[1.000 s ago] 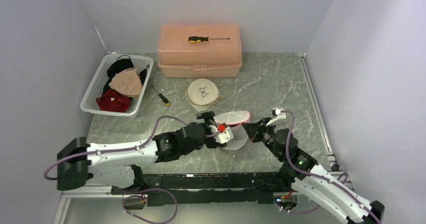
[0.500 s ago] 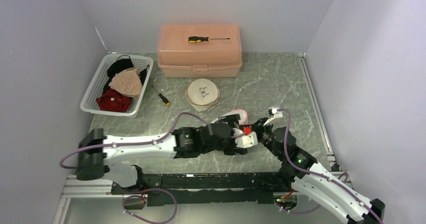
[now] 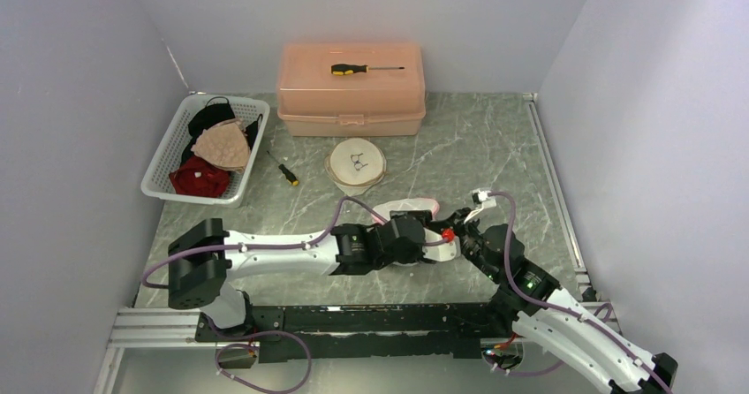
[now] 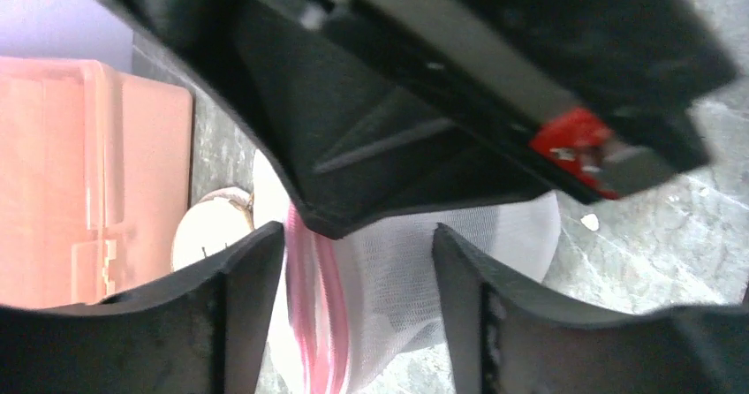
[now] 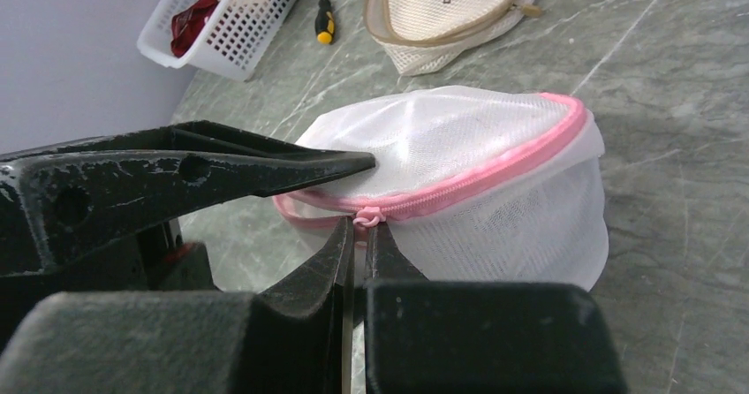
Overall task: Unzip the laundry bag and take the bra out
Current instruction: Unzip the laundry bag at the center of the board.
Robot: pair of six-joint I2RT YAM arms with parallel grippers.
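Observation:
The laundry bag [image 5: 459, 160] is a white mesh dome with a pink zipper, lying on the marble table [image 3: 495, 147]. My right gripper [image 5: 358, 226] is shut on the pink zipper pull [image 5: 366, 218] at the bag's near side. My left gripper [image 4: 358, 253] is open and straddles the bag's edge [image 4: 397, 279], with mesh and pink zipper between its fingers. One left finger [image 5: 265, 169] lies against the top of the dome. From above, the left gripper [image 3: 433, 235] covers the bag's near half [image 3: 404, 207], beside the right gripper [image 3: 461, 228]. The bra is hidden.
A white basket [image 3: 163, 160] of garments stands at the back left. A pink lidded box [image 3: 351, 102] at the back carries a screwdriver [image 3: 366, 68]. A small screwdriver [image 3: 284, 172] and a second round beige mesh bag [image 3: 356, 162] lie between them and the laundry bag.
My left arm has swung right, from the bag's left side onto its near edge beside the right gripper, and its jaws have narrowed. The right gripper has kept its place on the zipper pull.

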